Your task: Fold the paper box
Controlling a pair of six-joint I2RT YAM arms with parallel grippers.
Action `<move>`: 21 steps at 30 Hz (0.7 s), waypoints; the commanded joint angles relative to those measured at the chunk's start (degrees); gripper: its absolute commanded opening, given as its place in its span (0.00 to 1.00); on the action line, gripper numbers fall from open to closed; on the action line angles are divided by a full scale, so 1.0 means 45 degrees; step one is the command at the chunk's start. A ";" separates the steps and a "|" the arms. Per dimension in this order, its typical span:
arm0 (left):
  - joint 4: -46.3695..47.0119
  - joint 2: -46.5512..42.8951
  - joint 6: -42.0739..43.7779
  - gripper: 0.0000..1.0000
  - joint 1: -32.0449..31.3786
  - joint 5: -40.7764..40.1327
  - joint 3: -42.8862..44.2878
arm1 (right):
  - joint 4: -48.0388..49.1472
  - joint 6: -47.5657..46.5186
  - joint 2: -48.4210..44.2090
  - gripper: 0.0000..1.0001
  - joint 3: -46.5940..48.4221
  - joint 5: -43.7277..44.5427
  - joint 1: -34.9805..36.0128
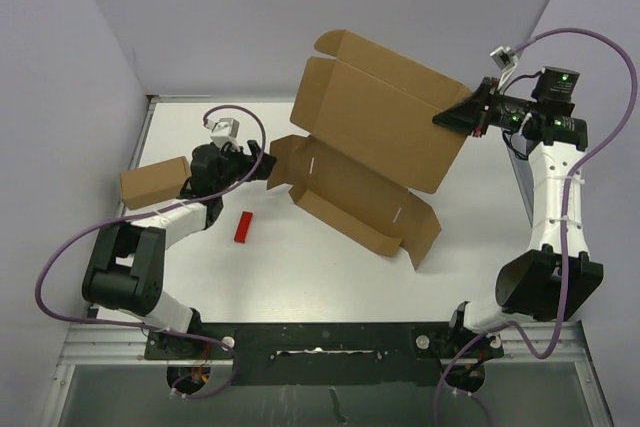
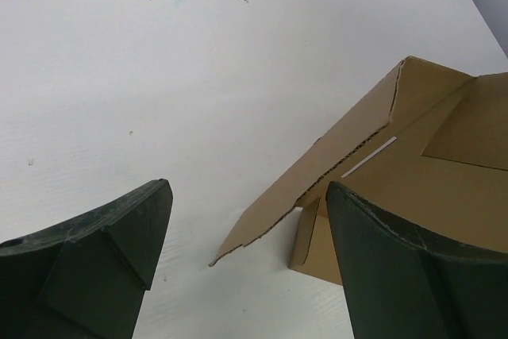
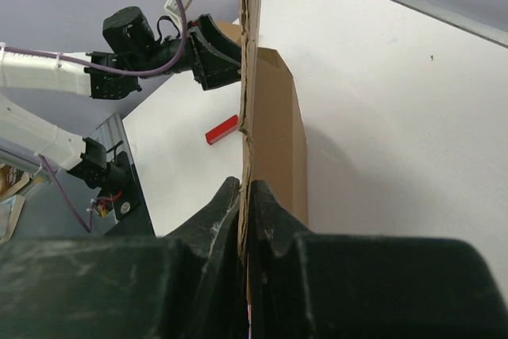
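Observation:
The paper box [image 1: 370,142], a large brown mailer with flaps and two slits, stands half open at the table's middle, its big panel raised. My right gripper [image 1: 462,112] is shut on the raised panel's right edge; in the right wrist view the cardboard edge [image 3: 248,101] runs up from between the closed fingers [image 3: 274,212]. My left gripper [image 1: 268,162] is open and empty just left of the box's left flap. In the left wrist view that flap [image 2: 317,180] lies between and beyond the spread fingers [image 2: 397,275], a slit showing beside it.
A much smaller brown cardboard box [image 1: 153,182] sits at the table's left edge behind the left arm. A small red block [image 1: 243,227] lies on the white table [image 1: 320,277] in front of the left gripper; it also shows in the right wrist view [image 3: 222,129].

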 commanded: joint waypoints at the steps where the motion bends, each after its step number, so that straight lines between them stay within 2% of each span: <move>1: 0.1252 0.0512 -0.0037 0.77 0.0106 0.0650 0.0510 | -0.0643 -0.0886 0.0180 0.00 0.0295 0.0016 0.0246; 9: 0.1772 0.0984 -0.0458 0.61 0.0188 0.1545 0.0374 | -0.0962 -0.1458 0.0257 0.00 -0.0360 0.0429 0.0532; 13: 0.2619 0.0727 -0.0816 0.59 0.0215 0.1944 -0.0312 | -0.1227 -0.1851 0.0308 0.00 -0.0579 0.0645 0.0671; 21: 0.3590 -0.0946 -0.1774 0.63 0.0660 0.2668 -0.2040 | -0.1471 -0.2489 0.0267 0.00 -0.0851 0.0977 0.0673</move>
